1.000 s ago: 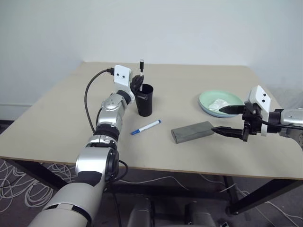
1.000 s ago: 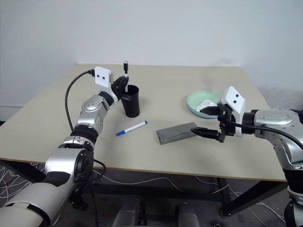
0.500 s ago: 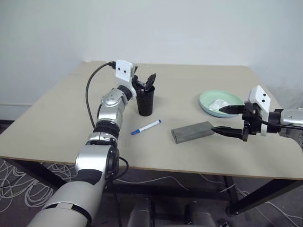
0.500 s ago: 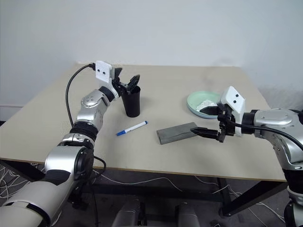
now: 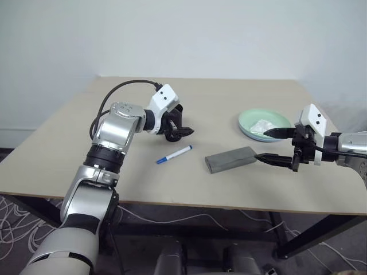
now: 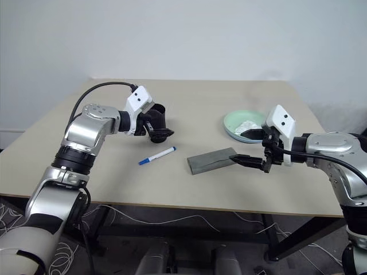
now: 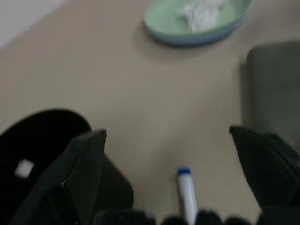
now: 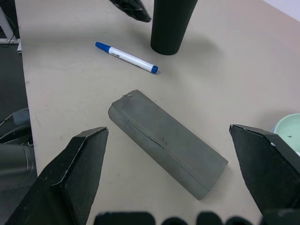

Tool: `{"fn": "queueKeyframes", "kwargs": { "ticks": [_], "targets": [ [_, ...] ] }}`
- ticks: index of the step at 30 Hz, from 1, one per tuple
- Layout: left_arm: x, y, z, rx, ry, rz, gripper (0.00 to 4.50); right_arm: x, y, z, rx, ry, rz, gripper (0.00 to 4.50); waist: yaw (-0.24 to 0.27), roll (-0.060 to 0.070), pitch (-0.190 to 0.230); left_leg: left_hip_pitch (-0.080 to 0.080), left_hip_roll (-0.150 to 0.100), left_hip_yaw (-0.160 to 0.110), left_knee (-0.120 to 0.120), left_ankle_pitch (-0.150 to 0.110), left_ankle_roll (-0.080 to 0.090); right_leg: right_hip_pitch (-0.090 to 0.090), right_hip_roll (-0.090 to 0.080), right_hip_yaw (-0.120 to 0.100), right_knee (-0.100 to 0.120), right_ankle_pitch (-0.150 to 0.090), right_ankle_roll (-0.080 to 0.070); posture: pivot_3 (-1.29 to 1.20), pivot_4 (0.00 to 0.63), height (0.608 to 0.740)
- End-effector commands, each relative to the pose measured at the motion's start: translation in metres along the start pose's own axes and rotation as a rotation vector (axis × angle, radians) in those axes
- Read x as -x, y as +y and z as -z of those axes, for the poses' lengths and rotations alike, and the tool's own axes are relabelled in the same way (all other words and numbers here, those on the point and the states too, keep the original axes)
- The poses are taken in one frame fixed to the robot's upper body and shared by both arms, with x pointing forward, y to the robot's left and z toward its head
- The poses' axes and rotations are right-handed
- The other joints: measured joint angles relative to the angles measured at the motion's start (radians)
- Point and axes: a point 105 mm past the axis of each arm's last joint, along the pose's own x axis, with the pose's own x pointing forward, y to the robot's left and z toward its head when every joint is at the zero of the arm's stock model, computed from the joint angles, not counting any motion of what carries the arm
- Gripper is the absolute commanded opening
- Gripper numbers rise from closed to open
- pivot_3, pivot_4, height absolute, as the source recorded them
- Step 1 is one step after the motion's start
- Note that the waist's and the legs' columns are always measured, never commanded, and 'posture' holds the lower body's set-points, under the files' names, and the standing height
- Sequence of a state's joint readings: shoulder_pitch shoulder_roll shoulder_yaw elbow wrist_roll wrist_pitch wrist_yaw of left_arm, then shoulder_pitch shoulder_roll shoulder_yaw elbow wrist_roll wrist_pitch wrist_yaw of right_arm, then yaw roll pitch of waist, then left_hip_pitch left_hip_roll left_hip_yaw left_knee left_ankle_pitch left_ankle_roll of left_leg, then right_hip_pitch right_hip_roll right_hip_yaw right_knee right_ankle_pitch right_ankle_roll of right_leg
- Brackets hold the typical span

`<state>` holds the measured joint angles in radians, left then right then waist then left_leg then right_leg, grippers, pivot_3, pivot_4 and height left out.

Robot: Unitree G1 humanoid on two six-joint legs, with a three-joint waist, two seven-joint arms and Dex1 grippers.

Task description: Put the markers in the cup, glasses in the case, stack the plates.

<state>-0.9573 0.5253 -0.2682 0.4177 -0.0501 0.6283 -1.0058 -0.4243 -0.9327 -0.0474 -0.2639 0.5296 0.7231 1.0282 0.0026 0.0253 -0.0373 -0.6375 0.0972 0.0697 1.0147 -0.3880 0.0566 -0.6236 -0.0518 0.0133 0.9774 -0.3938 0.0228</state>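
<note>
The cup (image 8: pixel 171 21) stands upright on the table (image 5: pixel 69 149), the left gripper (image 5: pixel 179 122) spread open just in front of it. The blue-capped marker (image 5: pixel 174 154) lies near the cup, the closed case (image 5: pixel 231 159) beyond, the right gripper (image 5: pixel 274 145) open beside the case.

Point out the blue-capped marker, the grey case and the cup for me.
blue-capped marker (image 5: pixel 175 154): left eye view, mid barrel.
grey case (image 8: pixel 168 143): right wrist view, centre of lid.
cup (image 8: pixel 171 23): right wrist view, side wall.

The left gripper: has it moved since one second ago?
Yes. The left gripper was above the cup holding a marker; now it is open, lower, toward the blue-capped marker.
</note>
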Motion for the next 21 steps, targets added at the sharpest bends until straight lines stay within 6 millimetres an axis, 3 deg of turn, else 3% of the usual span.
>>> {"fn": "queueKeyframes", "kwargs": {
  "ticks": [1, 20, 21],
  "targets": [
    [0.002, 0.003, 0.018, -0.027, 0.098, -0.024, 4.45, 0.003, -0.001, -0.011, 0.045, -0.026, 0.016, 4.50, 0.000, 0.000, 0.000, -0.001, 0.000, 0.000, 0.000, 0.000, 0.000, -0.001, 0.000, 0.000, 0.000, 0.000, 0.000, 0.00, 0.000, 0.615],
    [-0.026, -0.013, 0.065, 0.042, 0.210, 0.052, 4.45, 0.004, 0.001, -0.011, 0.038, -0.027, 0.027, 4.50, 0.001, 0.000, 0.000, -0.004, 0.000, 0.001, 0.000, 0.000, 0.000, -0.003, -0.001, 0.001, -0.002, 0.000, 0.000, 0.00, 0.000, 0.615],
    [-0.027, -0.013, 0.066, 0.040, 0.213, 0.056, 4.29, 0.004, 0.002, -0.011, 0.038, -0.027, 0.027, 4.50, 0.001, -0.001, 0.000, -0.004, 0.000, 0.001, 0.000, 0.000, 0.000, -0.003, -0.001, 0.001, -0.002, 0.000, 0.000, 0.00, 0.000, 0.615]
  ]
}}
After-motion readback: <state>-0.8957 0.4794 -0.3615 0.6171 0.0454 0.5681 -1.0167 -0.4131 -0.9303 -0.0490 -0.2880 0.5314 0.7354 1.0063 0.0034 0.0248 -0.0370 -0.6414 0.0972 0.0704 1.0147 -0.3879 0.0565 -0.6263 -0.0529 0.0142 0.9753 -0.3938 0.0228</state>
